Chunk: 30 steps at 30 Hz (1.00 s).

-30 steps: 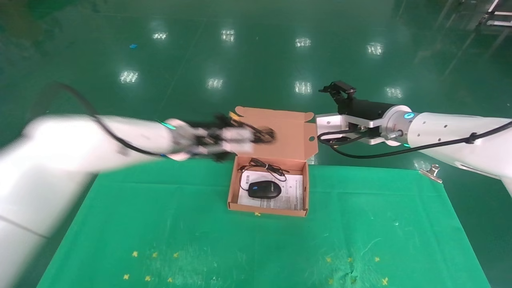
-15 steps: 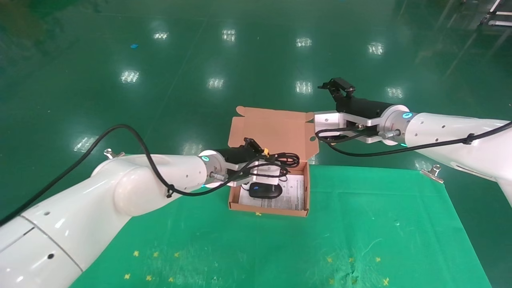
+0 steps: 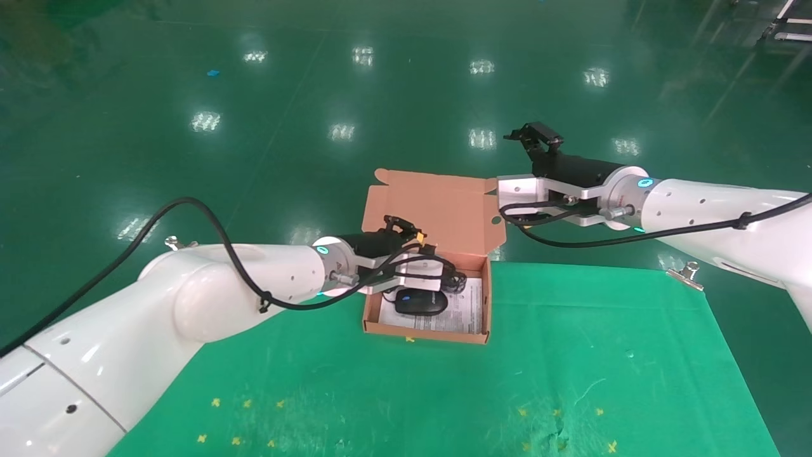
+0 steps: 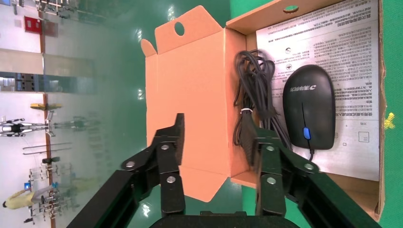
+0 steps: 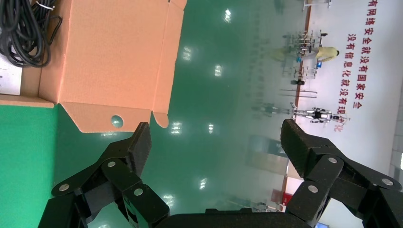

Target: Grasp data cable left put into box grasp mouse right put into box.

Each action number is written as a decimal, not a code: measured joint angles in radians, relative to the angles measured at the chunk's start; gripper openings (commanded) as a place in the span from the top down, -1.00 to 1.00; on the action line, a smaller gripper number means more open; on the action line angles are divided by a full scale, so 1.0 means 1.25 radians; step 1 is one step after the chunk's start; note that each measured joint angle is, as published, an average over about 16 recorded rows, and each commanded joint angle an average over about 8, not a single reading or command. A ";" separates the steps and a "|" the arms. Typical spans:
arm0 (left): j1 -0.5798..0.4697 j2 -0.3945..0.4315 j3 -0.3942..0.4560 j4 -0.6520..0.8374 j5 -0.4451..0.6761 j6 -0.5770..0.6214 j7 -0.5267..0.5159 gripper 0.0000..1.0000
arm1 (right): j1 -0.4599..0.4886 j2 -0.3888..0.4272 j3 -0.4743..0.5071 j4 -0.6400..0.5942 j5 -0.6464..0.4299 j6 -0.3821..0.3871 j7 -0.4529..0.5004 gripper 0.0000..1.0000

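The orange-brown box stands open on the green cloth, its lid upright at the back. The black mouse lies in it on the white sheet. The data cable lies in the box along the back wall, beside the mouse. My left gripper is open over the box's back edge. In the left wrist view one finger stands at the end of the cable, next to the mouse. My right gripper is open and empty, raised right of the lid, beyond the table.
The green cloth covers the table, with small yellow marks near the front. Metal clips hold it at the back right and back left. Shiny green floor lies beyond the table.
My left arm swung in and came down over the box with the data cable. The cable has dropped from above the back wall into the box. The right arm has barely moved.
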 measured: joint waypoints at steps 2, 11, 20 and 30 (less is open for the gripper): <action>-0.011 -0.003 -0.002 0.010 0.008 -0.017 -0.003 -1.00 | 0.004 0.000 0.000 0.001 -0.002 0.003 -0.003 -1.00; -0.083 -0.005 0.002 0.101 0.057 -0.111 -0.025 -1.00 | 0.036 -0.006 -0.005 -0.008 -0.014 0.000 -0.027 -1.00; -0.113 -0.013 0.004 0.160 0.051 -0.121 -0.045 -1.00 | 0.053 -0.002 -0.008 -0.017 -0.001 -0.038 -0.030 -1.00; -0.062 -0.082 -0.060 0.104 -0.082 -0.014 -0.058 -1.00 | 0.006 0.043 0.028 0.026 0.099 -0.122 0.037 -1.00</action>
